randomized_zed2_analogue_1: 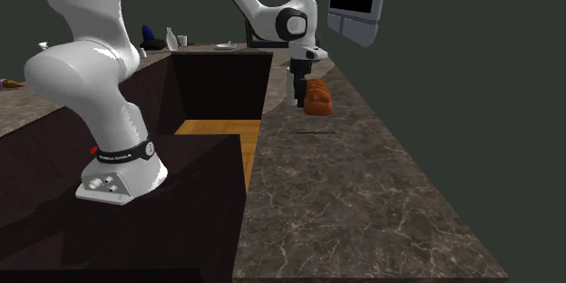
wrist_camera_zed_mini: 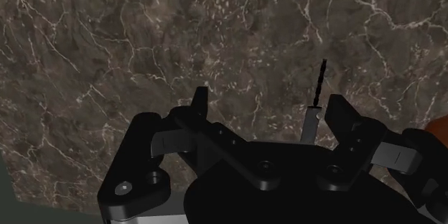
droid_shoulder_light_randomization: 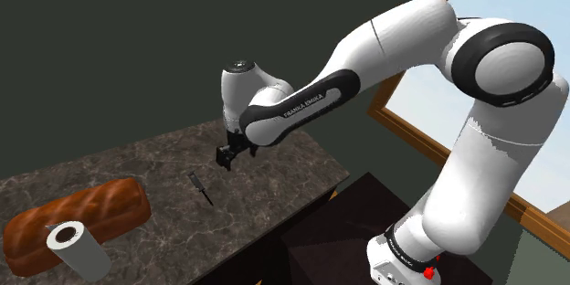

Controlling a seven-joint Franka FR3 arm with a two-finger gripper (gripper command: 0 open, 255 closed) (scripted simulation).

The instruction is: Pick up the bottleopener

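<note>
- Here, at the shoulder view's centre, the black gripper (droid_shoulder_light_randomization: 226,157) hovers above the marble counter (droid_shoulder_light_randomization: 283,175), fingers apart, empty.
- The slim bottle opener (droid_shoulder_light_randomization: 201,188) lies just lower left.

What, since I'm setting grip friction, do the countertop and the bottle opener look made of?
Countertop: smooth dark brown stone, likely marble, judging by its pale branching veins. Bottle opener: slim black shaft with a wider pale grey end; perhaps metal, but the flat shading leaves that open.
</note>
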